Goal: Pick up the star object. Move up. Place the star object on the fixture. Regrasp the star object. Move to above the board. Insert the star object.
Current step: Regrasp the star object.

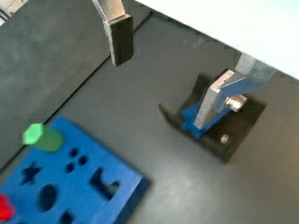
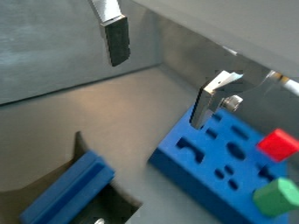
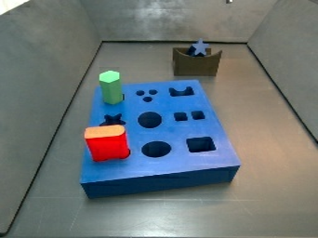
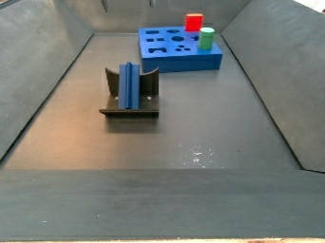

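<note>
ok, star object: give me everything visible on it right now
The star object is a small dark-blue star-section peg, the same blue as the board, plastic-looking with a matte finish. It sits in the notch of the fixture, its star face showing above the fixture in a side view, and stands as a ribbed blue slab in the bracket. Only the fixture touches it. The gripper is apart from it, with nothing at its fingers; both fingers are visible.

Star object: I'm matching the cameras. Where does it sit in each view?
Wrist view: star object beyond a finger.
Wrist view: it lies apart from the board.
Side view: far end.
Side view: left of centre.
Landmark: fixture holding it. Gripper, open, hangs above the floor.
</note>
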